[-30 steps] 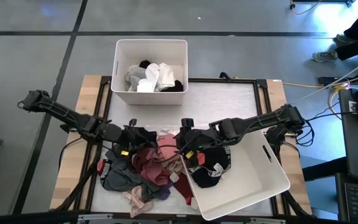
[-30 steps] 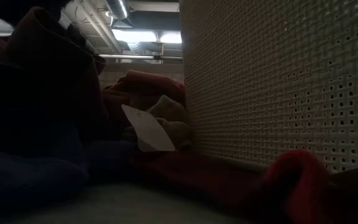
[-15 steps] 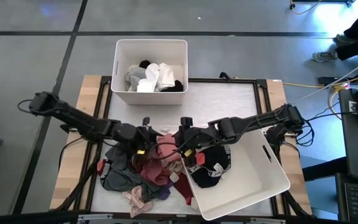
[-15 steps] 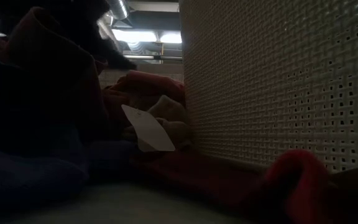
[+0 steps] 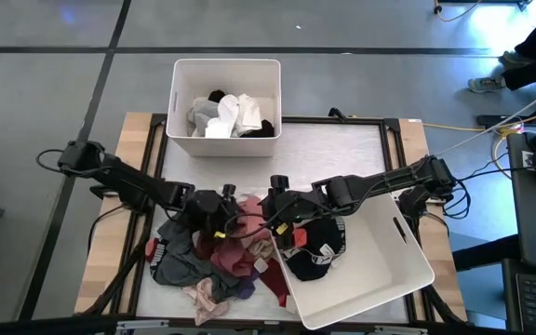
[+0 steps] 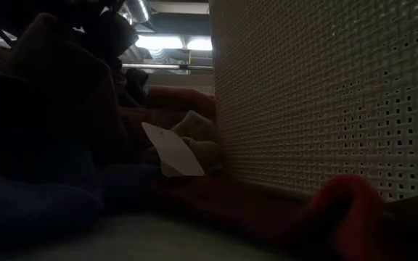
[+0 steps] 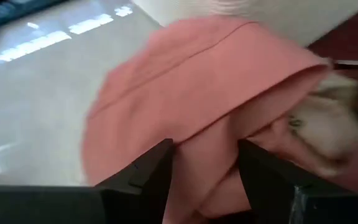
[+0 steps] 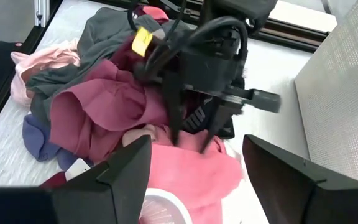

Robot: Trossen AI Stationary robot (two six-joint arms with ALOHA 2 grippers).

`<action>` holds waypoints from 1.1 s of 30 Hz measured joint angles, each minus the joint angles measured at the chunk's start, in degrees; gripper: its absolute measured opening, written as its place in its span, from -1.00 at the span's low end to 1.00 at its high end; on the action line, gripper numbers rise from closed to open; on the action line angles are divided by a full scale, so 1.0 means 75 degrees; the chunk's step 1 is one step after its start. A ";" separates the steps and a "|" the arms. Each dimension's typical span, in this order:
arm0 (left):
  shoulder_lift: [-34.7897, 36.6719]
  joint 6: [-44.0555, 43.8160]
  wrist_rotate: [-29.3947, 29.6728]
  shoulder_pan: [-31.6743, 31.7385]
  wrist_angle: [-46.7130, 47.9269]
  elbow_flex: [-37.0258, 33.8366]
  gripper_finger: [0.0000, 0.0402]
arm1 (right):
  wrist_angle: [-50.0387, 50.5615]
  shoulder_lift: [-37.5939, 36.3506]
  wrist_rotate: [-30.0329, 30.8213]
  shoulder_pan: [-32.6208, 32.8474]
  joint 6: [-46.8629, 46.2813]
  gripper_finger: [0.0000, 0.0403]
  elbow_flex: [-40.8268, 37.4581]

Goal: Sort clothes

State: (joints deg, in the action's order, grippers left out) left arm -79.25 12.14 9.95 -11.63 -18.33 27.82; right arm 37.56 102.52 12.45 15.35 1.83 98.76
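Left gripper (image 8: 190, 134) has its jaws spread and straddling a fold of the pink garment (image 7: 216, 93) on top of the pile, fabric sitting right between the two fingers (image 7: 151, 171) but not pinched yet as far as I can tell, so I'd call this the reach-and-grab step of sorting. Right gripper (image 5: 280, 223) hangs just beside it over the same heap, jaws released and nothing in them. Next move looks like closing on that pink fold and lifting it clear, and the tricky bit is that it's tangled in with the rest of the clothes (image 5: 214, 256), maroon and grey stuff touching it on one side, so a neighbour could easily ride up with it. The pile sits on the tabletop (image 5: 328, 154) between the two arms. The near white bin (image 5: 389, 270) is tilted and butts right against the heap with a dark garment (image 5: 319, 251) in it, the far white bin (image 5: 180, 102) holds a few white, grey and black pieces. With both arms crowded over one spot, they could get in each other's way, and the near bin's wall is close on that side
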 joint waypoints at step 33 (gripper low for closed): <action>0.2238 0.0410 0.1901 -0.0588 -0.0359 0.0002 -0.99 | -0.0865 0.0114 0.0267 -0.0051 0.0006 0.25 -0.0001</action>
State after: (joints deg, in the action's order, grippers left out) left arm -62.47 15.22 24.21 -16.04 -21.02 27.83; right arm 31.07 103.37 14.45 14.97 1.87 98.76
